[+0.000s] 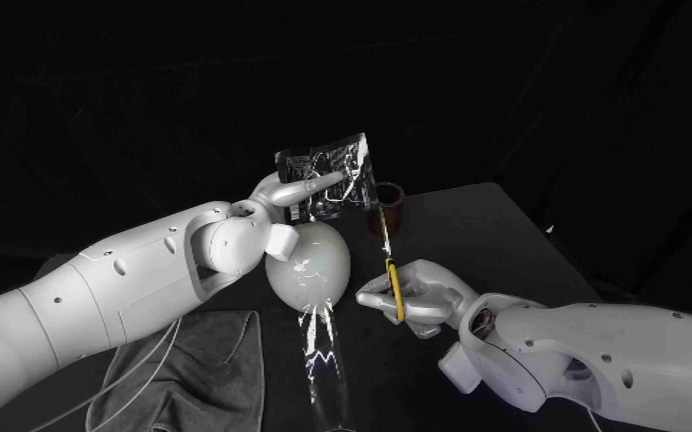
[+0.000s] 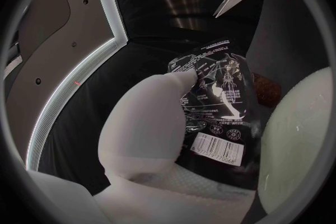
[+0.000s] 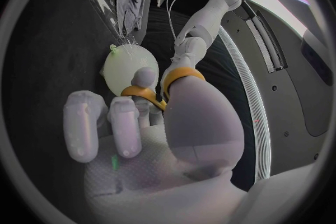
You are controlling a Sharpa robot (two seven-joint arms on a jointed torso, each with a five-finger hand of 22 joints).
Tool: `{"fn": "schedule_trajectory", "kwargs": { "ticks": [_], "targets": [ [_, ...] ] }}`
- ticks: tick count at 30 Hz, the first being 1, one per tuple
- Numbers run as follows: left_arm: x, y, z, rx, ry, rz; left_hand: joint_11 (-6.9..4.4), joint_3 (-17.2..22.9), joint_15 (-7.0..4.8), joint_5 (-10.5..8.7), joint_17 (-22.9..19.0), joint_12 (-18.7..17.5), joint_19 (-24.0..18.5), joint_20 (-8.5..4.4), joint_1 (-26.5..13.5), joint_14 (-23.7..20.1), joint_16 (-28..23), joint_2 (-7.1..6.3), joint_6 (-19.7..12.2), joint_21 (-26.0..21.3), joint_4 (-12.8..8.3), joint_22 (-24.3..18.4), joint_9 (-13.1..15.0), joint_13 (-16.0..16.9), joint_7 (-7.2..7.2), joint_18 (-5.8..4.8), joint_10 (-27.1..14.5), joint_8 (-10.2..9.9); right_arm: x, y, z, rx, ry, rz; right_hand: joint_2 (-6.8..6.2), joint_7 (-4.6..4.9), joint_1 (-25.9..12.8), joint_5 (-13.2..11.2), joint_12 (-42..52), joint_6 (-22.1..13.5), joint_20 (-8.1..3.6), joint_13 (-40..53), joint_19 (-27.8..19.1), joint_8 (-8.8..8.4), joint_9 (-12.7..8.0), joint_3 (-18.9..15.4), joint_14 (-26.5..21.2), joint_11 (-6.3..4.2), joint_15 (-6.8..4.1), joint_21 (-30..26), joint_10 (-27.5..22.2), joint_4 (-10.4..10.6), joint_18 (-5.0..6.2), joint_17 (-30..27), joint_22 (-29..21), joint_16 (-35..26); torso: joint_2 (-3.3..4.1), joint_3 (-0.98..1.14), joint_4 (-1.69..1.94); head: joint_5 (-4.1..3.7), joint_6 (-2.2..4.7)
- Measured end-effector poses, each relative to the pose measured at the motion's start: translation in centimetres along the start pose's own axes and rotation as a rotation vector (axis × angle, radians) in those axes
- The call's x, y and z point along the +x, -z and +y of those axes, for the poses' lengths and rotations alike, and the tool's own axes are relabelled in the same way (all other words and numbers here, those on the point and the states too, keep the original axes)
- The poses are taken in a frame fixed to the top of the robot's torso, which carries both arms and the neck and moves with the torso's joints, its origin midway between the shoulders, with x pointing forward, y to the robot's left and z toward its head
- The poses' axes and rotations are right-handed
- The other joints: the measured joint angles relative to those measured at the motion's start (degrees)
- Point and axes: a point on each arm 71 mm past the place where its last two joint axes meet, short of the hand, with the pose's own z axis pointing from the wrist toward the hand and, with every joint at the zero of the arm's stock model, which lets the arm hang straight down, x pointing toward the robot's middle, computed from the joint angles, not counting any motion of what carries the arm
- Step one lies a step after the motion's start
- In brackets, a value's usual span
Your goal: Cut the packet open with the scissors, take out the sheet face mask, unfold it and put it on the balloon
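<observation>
While pinching packet above balloon in left robot hand, grips scissors in right robot hand, pointed up toward packet.

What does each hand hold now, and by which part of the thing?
The left hand holds the packet by its left side. The right hand holds the scissors by their yellow handles.

The left robot hand covers part of the packet's left side and middle, the right robot hand most of the scissors' handles. A brown thing at the packet's 4 o'clock is a cup.
</observation>
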Motion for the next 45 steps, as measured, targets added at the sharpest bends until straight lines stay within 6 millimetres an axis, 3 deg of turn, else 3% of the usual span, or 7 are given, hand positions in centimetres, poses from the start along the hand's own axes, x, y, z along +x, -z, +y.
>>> {"fn": "schedule_trajectory", "kwargs": {
  "ticks": [5,9,17,19,24,28,45],
  "targets": [
    [0.1,-0.02,-0.59,0.015,-0.003,0.004,0.01,0.0,0.0,0.0,0.0,0.0,0.0,0.0,0.0,0.0,0.0,-0.02,0.0,0.0,0.0,0.0,0.0,0.0,-0.01,-0.02,0.0,0.0,-0.01,-0.07,-0.19,0.004,-0.003,0.01,-0.91,0.01,-7.3,0.0,0.0,0.0,0.03,0.0,-1.0,0.0,-1.1,-0.2,0.0,0.0,0.0,-3.0,0.0,-0.1,-0.02,0.0,0.0,0.2,-0.03,0.01,-0.01,0.09,-0.14],
    [0.2,-0.02,-0.71,0.017,-0.004,0.007,0.01,0.1,0.0,0.0,0.0,0.0,0.0,0.0,-0.1,0.0,0.0,0.04,0.0,0.0,-0.1,0.0,0.0,0.0,0.04,-0.03,0.0,0.0,0.04,-0.15,-0.26,0.006,-0.005,0.016,-1.98,0.02,-8.5,0.0,0.0,0.0,-0.55,0.0,-2.8,0.0,-2.2,-0.7,-0.3,0.0,-0.32,-5.7,0.0,0.1,0.9,0.0,0.0,0.0,-0.04,0.03,-0.01,0.16,-0.16],
    [0.46,0.03,-0.78,0.017,-0.003,0.015,-0.01,0.2,0.02,0.0,0.0,0.0,0.0,0.0,-0.3,0.0,0.0,0.2,0.1,0.0,-0.2,0.0,0.0,0.0,0.13,-0.04,0.0,-0.1,-0.07,-0.26,-0.47,0.014,-0.009,0.019,-4.94,0.02,-9.6,0.7,0.1,0.0,-0.65,-2.9,-4.1,-0.45,-4.1,-4.4,-0.3,0.0,-0.33,-8.1,0.0,0.2,0.9,0.0,0.0,-1.2,-0.03,0.01,-0.01,0.23,-0.25],
    [0.48,0.04,-0.79,0.017,-0.003,0.016,-0.04,0.2,0.09,0.0,0.1,0.0,0.0,0.0,-0.3,0.1,0.0,0.2,0.1,0.0,-0.2,0.0,0.0,0.0,0.13,-0.05,0.0,-0.1,-0.06,-0.26,-0.48,0.016,-0.01,0.021,-5.0,0.01,-9.5,0.7,0.1,0.0,-0.73,-3.0,-4.7,-0.58,-5.0,-5.0,-0.3,0.0,-0.33,-9.0,0.0,0.2,1.36,0.0,0.0,-1.7,0.0,0.01,-0.01,0.29,-0.31],
    [0.41,0.06,-0.79,0.016,-0.003,0.015,-0.12,0.2,0.09,0.0,0.1,0.0,0.0,0.0,-0.3,0.1,0.0,0.19,0.1,0.0,-0.2,0.0,0.0,0.0,0.13,-0.06,0.1,-0.1,0.0,-0.23,-0.49,0.019,-0.011,0.026,-5.08,0.01,-9.4,1.2,0.1,0.0,-1.07,-3.0,-5.5,-1.33,-11.1,-5.8,-0.2,0.0,-0.86,-10.5,0.0,0.2,1.82,0.0,0.0,-2.3,0.02,0.0,-0.01,0.34,-0.38],
    [0.39,0.06,-0.79,0.015,-0.003,0.014,0.08,0.2,0.09,-0.01,0.1,0.0,0.0,0.0,-0.3,0.1,0.0,0.11,0.1,0.0,-0.2,0.0,0.0,0.0,0.12,-0.09,0.3,-0.1,0.02,-0.21,-0.5,0.022,-0.009,0.028,-5.08,0.01,-9.4,1.2,0.1,0.0,-1.27,-3.0,-5.7,-1.34,-13.0,-6.0,-0.2,0.0,-1.27,-11.2,0.0,0.2,1.82,0.0,0.0,-2.7,0.02,-0.02,-0.01,0.3,-0.38],
    [0.94,0.03,-0.66,0.003,-0.001,0.034,0.09,0.1,0.1,-0.17,0.0,0.0,0.0,0.0,-0.7,0.1,0.0,-0.19,0.1,0.0,-0.2,0.0,0.0,0.0,0.11,0.18,0.3,0.1,-0.03,-0.32,-0.63,0.031,-0.002,0.033,-5.09,0.01,-9.4,1.5,0.1,0.0,-1.37,-3.0,-5.8,-1.33,-13.3,-6.0,-0.2,0.01,-1.27,-11.3,0.0,0.2,1.79,0.0,0.0,-2.8,0.01,-0.01,0.01,0.36,-0.36]
  ]
}}
